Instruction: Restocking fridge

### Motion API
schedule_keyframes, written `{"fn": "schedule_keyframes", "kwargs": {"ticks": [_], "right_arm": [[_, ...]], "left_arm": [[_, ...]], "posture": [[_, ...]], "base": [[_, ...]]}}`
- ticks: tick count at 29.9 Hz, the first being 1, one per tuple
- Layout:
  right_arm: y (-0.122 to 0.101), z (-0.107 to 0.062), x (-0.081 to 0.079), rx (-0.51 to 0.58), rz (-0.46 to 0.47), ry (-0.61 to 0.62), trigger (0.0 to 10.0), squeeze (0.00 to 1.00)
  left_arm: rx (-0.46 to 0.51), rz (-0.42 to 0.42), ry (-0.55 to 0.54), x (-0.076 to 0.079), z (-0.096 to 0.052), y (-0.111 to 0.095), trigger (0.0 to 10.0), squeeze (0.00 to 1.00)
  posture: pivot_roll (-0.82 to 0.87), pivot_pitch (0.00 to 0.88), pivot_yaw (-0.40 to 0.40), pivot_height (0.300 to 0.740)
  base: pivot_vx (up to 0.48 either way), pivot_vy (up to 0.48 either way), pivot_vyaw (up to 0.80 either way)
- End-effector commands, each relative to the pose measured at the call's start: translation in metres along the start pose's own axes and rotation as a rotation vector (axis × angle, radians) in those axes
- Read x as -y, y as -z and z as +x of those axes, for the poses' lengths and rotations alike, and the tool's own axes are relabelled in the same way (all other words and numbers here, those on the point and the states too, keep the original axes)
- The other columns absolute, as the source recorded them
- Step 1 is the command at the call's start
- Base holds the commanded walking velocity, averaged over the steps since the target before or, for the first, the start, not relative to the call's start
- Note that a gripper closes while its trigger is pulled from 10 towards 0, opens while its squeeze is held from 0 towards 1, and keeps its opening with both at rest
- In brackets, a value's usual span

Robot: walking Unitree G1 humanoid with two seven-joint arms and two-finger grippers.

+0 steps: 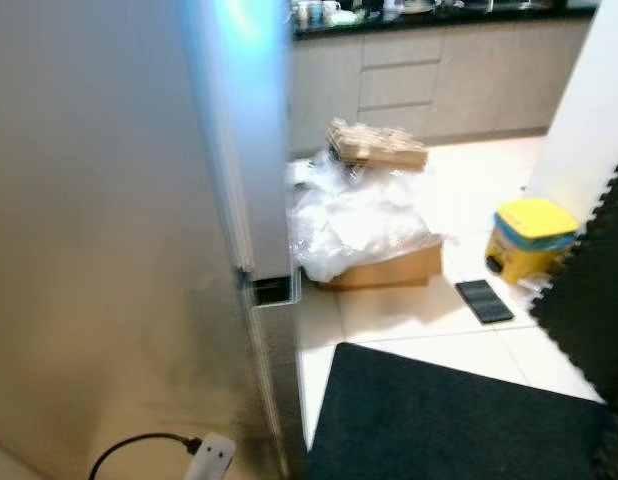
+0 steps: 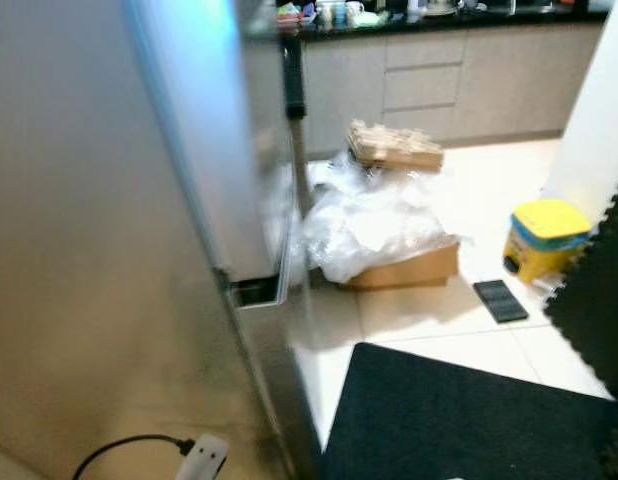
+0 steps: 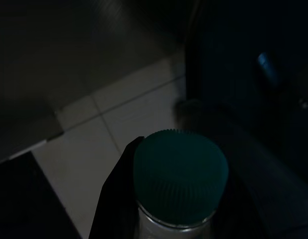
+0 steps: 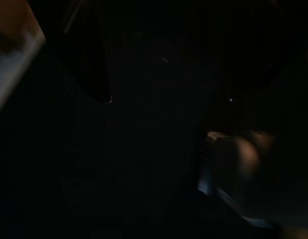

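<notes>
The pale tiled floor [image 1: 459, 330] carries a cardboard box [image 1: 389, 268] heaped with clear plastic. Near it lie a flat black device [image 1: 484, 300] and a yellow tub [image 1: 529, 238]. A dark mat [image 1: 449, 415] lies in front. A white part of the robot's arm is in front of the fridge [image 1: 119, 230].

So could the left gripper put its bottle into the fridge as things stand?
Probably not yet: the left gripper holds a teal-capped bottle low over floor tiles, and the fridge shows only its closed outer side.
</notes>
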State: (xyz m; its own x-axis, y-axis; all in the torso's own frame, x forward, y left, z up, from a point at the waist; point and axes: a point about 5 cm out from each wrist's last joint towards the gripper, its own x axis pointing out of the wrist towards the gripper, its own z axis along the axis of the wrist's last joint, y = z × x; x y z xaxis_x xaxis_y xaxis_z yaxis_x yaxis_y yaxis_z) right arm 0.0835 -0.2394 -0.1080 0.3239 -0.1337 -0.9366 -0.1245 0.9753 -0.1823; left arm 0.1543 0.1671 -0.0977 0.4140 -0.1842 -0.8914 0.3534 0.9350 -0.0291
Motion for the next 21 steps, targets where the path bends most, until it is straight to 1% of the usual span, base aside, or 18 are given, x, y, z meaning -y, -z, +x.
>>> {"fn": "schedule_keyframes", "kwargs": {"ticks": [1, 7, 9, 12, 21], "right_arm": [[-0.0022, 0.0008, -0.0071, 0.007, 0.005, -0.018, 10.0, 0.0], [0.0056, -0.0006, -0.0041, -0.01, 0.004, -0.02, 10.0, 0.0], [0.007, -0.0011, -0.0026, -0.007, 0.023, -0.033, 10.0, 0.0], [0.0076, -0.0016, -0.0003, 0.0, 0.046, -0.04, 10.0, 0.0], [0.0073, -0.0021, 0.0028, 0.008, 0.051, -0.042, 10.0, 0.0]], "left_arm": [[-0.014, -0.012, 0.009, 0.0016, -0.0001, 0.0038, 10.0, 0.0], [-0.018, -0.011, 0.01, 0.0019, -0.0002, 0.0048, 10.0, 0.0], [-0.017, -0.011, 0.013, 0.0025, -0.0001, 0.0045, 10.0, 0.0], [-0.017, -0.009, 0.015, 0.0029, 0.0001, 0.0041, 10.0, 0.0], [-0.014, -0.004, 0.018, 0.0036, 0.0005, 0.002, 10.0, 0.0]], "posture": [[-0.08, 0.0, 0.056, 0.74], [-0.08, 0.0, 0.056, 0.74], [-0.08, 0.0, 0.058, 0.74], [-0.09, 0.0, 0.059, 0.74], [-0.09, 0.0, 0.06, 0.74]], "base": [[0.0, -0.48, 0.0], [0.0, -0.48, 0.0], [0.0, -0.48, 0.0], [0.0, -0.48, 0.0], [0.0, -0.48, 0.0]]}}
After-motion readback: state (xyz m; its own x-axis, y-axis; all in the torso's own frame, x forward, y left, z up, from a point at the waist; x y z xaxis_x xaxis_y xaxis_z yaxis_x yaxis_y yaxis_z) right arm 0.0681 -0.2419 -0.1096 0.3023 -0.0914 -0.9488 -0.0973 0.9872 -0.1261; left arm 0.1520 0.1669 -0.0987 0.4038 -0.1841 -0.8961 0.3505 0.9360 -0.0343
